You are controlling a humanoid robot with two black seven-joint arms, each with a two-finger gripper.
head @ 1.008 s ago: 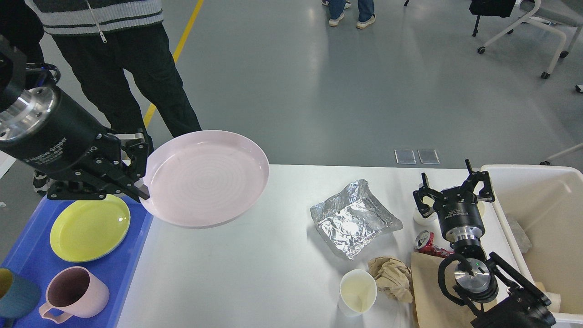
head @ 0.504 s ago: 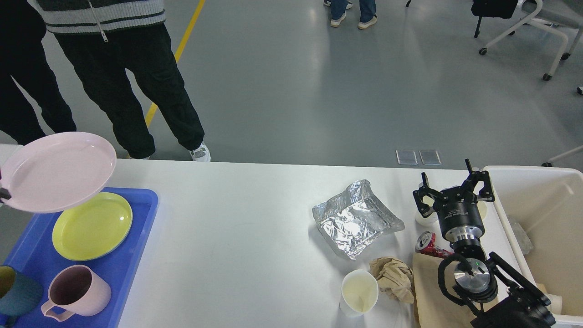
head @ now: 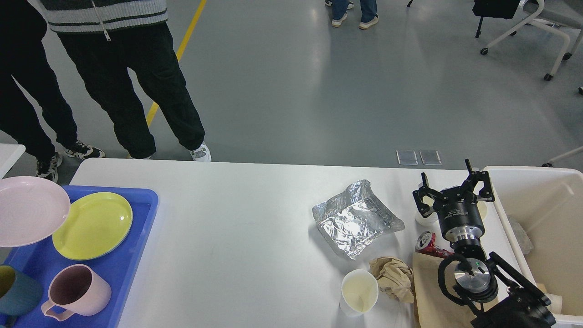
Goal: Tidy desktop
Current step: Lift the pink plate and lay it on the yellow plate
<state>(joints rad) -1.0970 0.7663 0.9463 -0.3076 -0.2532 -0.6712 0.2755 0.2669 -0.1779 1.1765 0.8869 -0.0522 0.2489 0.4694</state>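
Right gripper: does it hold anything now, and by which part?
Nothing is held. The right gripper is open, above the desktop, with nothing between its fingers.

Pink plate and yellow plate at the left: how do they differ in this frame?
The pink plate is pale pink and looks larger; the yellow plate is lime-yellow and looks smaller. The yellow plate lies wholly inside the blue tray; the pink plate overhangs the tray's left side, cut by the frame edge, covering part of the yellow plate's rim. Both are round, shallow and empty.
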